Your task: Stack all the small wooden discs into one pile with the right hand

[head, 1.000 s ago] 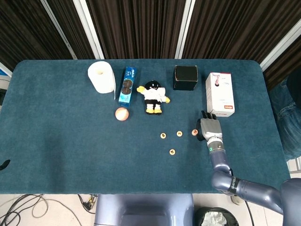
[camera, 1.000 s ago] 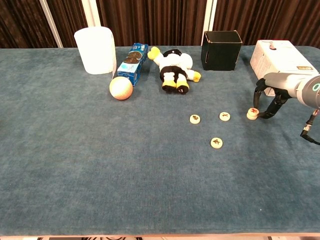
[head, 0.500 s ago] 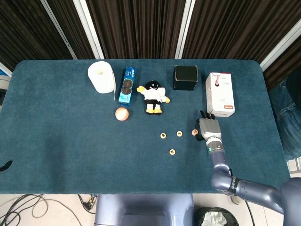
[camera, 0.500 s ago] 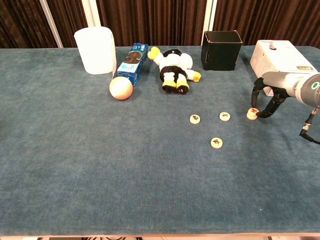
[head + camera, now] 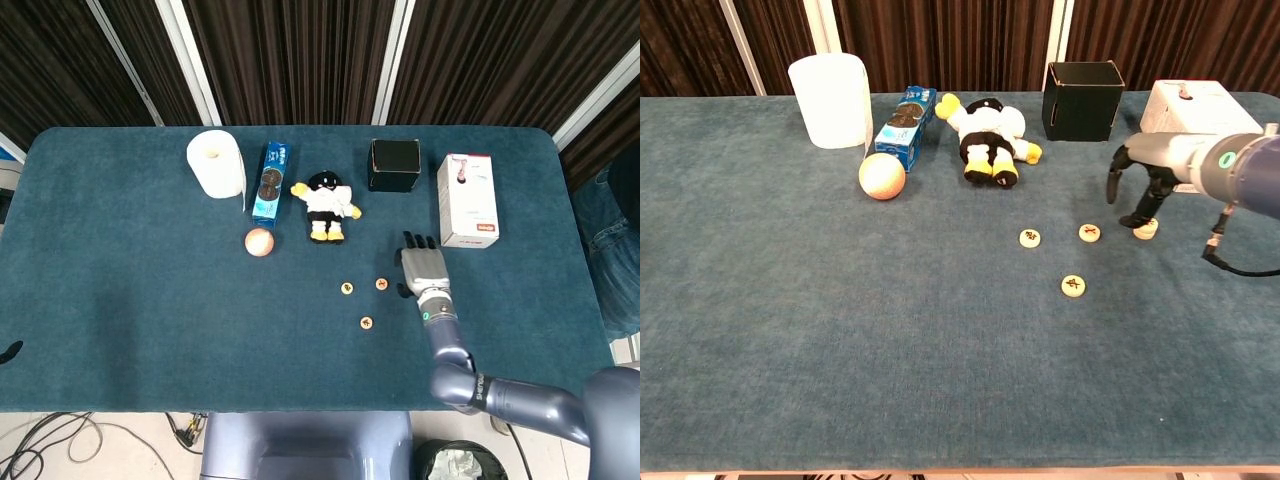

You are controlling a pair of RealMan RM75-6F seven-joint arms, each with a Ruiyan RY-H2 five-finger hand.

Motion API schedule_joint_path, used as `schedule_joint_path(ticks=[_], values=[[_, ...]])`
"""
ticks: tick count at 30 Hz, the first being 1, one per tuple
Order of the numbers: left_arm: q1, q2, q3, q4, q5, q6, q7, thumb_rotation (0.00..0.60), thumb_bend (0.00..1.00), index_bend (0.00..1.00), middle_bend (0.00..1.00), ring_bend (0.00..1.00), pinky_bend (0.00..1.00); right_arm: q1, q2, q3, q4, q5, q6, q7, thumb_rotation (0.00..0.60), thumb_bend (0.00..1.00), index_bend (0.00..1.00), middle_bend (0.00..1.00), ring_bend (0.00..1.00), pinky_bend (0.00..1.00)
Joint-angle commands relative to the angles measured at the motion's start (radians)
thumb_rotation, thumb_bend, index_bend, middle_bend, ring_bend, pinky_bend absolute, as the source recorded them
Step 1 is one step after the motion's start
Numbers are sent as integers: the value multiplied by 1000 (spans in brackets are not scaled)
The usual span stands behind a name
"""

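**Two discs stacked, three single; right hand poised at the stack**

Five small wooden discs lie flat on the worktop (image 5: 790,330), the rightmost two already stacked. In the chest view, the stack sits just beside your right hand (image 5: 1140,175), with one dark finger (image 5: 1145,207) reaching down to or against its left edge; contact cannot be confirmed. One single disc (image 5: 1090,233) lies near, to the left of it, another further left, and the third nearer the robot. In the head view the hand covers the stack.

Your fingers are spread and curved downward, holding nothing that either view shows. Of the left hand, only a dark fingertip appears, at the left edge of the head view.

Behind the discs stand a plush toy (image 5: 988,135), a black box (image 5: 1083,99) and a white carton (image 5: 1196,108), the last just behind your hand; further left are a ball (image 5: 882,176), a biscuit packet (image 5: 905,127) and a paper roll (image 5: 832,100).

Risks, as judged from here: a thin, flat disc gives little edge to pinch, so closing fingertips may flick it away or push it into another disc. Lowering too far may drag on the cloth; lifting back may brush the carton.
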State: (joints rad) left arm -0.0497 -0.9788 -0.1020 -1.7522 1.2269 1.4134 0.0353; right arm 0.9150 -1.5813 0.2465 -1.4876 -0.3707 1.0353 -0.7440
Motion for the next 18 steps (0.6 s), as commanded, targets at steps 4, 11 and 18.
schedule_joint_path(ticks=[4,11,18], values=[[-1,2,0,0,-3,-4,-2,600,148,50,0,0,0,45,-76,30,2,14,43,-21,600,406,371,0,0,0],[-4,6,1,-3,-10,-15,0,600,148,50,0,0,0,58,-159,35,37,-23,71,-2,600,406,371,0,0,0],[-5,11,1,-4,-16,-23,-5,600,148,50,0,0,1,51,-193,25,72,-51,66,12,600,406,398,0,0,0]])
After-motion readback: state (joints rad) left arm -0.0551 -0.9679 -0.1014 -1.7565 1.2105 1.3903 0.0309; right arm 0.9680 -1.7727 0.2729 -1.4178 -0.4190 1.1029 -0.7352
